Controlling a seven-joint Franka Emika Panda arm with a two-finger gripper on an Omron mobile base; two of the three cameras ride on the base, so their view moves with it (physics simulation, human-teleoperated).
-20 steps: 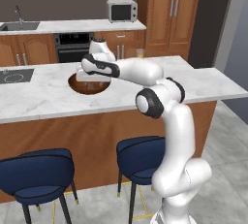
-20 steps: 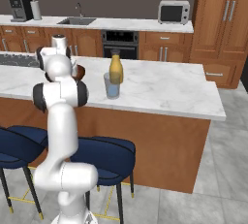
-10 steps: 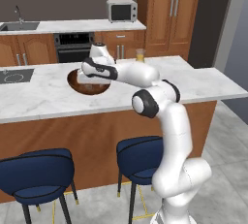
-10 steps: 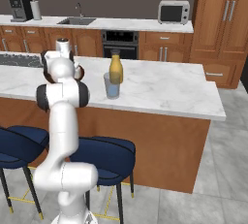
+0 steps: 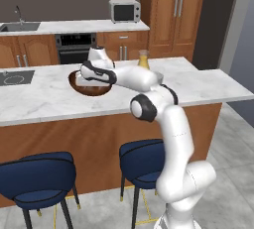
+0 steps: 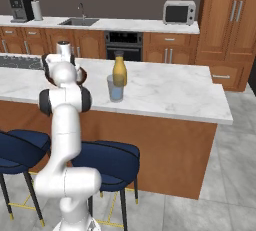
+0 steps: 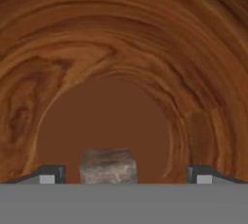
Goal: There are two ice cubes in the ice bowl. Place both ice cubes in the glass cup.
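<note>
my gripper (image 7: 126, 174) is down inside the ice bowl (image 7: 121, 48), jaws spread wide, with one ice cube (image 7: 108, 166) sitting on the bowl's floor between my fingertips (image 7: 48, 173) and nearer the left one; neither tip touches it. from this close the cube looks greyish and blocky against the reddish-brown wood grain. i cannot make out the second cube.

in the left base view my arm reaches across the marble counter (image 5: 44, 99) and my hand dips into the ice bowl (image 5: 79, 85), which sits near the counter's middle. in the right base view the ice bowl (image 6: 81, 77) peeks out from behind my arm, and the glass cup (image 6: 115, 88) stands well to its right on the counter (image 6: 165, 92), just in front of a yellow-orange bottle (image 6: 119, 70). the cup looks bluish and i cannot tell if anything is inside.
</note>
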